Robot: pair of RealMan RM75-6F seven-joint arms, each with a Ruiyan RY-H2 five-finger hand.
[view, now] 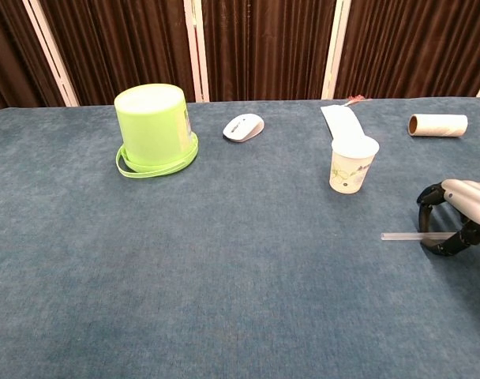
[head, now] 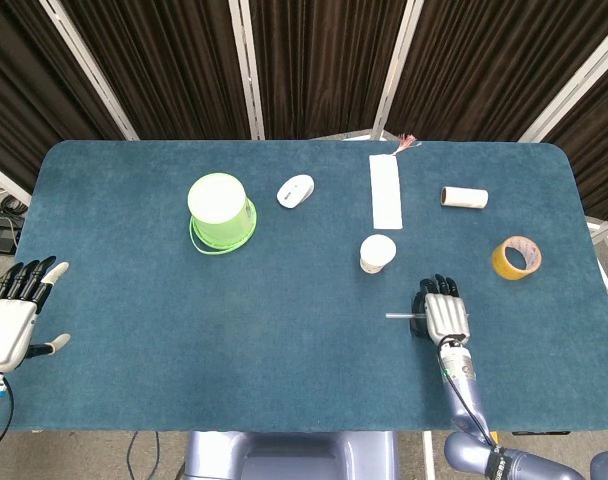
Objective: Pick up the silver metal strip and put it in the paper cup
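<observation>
Blue felt covers the tabletop [head: 184,350], which fills most of both views. Low and right of centre in the head view, the right hand [head: 443,313] sits palm down over one end of the silver metal strip [head: 399,317], its dark fingers curled down around it. The chest view shows the same hand [view: 458,219] at the right edge, fingertips arched to the cloth on either side of the strip [view: 406,235], which lies flat and juts out to the left; whether the fingers actually pinch it cannot be told. The paper cup [head: 377,253] stands upright just above the strip, apart from it, with a faint pattern on its side [view: 353,166] too small to read.

The left hand [head: 12,318] hangs at the lower left edge of the head view, off the tabletop, fingers spread and holding nothing.

In the upper half of the head view, an upside-down green bucket [head: 220,211] stands left of centre, with a white mouse [head: 295,190] to its right. A white flat strip [head: 385,190] lies above the cup, a cardboard tube [head: 464,198] further right, and a roll of tan tape [head: 515,258] below the tube. No writing is legible on any of them.
</observation>
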